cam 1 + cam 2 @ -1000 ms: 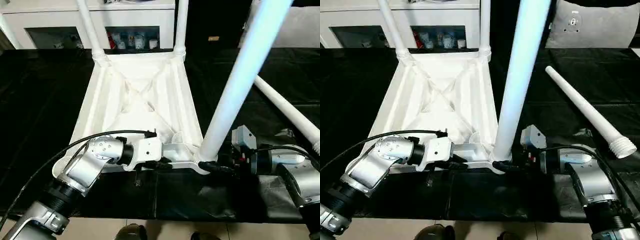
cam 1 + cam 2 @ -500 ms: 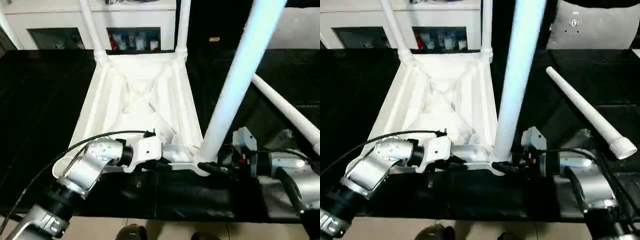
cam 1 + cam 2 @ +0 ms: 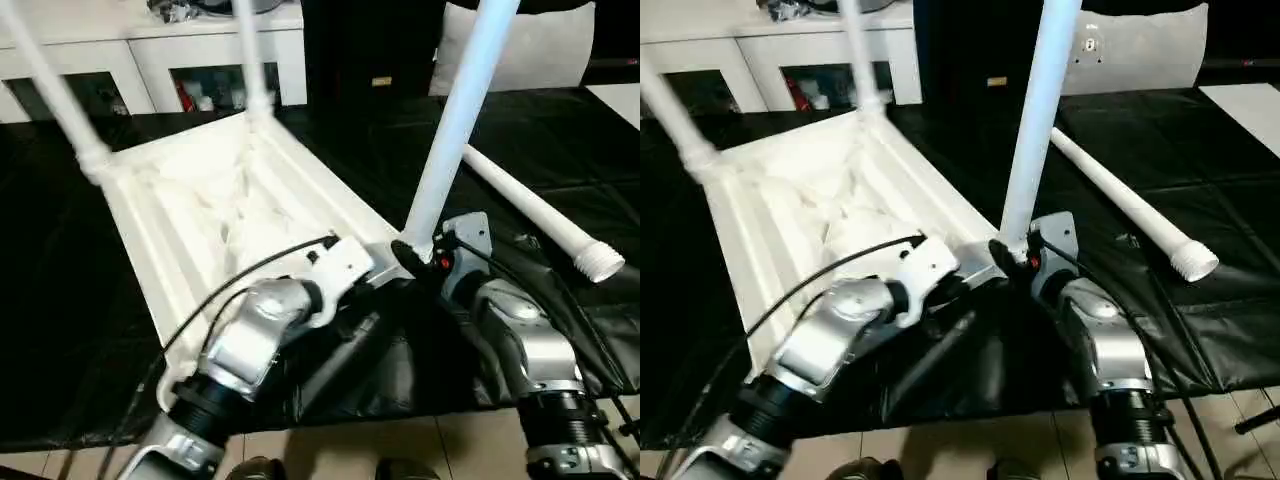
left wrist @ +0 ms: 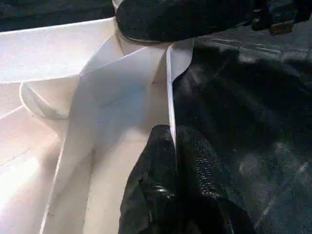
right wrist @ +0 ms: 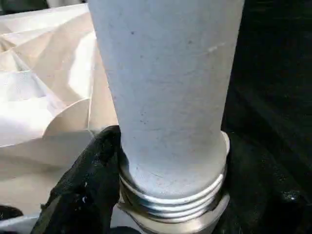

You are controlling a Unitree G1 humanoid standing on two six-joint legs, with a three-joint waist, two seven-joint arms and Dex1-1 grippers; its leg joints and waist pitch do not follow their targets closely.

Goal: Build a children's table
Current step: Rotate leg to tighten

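Right wrist view: right gripper (image 3: 415, 252) clamped around third leg (image 5: 165, 87) at threaded base, threads part exposed above corner socket (image 3: 992, 262). Left gripper (image 4: 170, 146) pinched together on tabletop (image 3: 210, 210) rim, upturned on worktable (image 3: 60, 330). Advice: keep leg plumb, twist till threads seat. Spare leg (image 3: 1120, 205) beside.

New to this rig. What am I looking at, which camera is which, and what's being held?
A humanoid robot is assembling a small white children's table, which lies upside down on a black-covered worktable. Two pictures come from its head, looking down over its silver forearms; the other two come from its wrists. The left tool is shut on the tabletop's rim. The right tool is shut on a white leg at its threaded base, standing in a corner socket. Two more legs already stand at the far corners; a fourth leg lies loose on the right.
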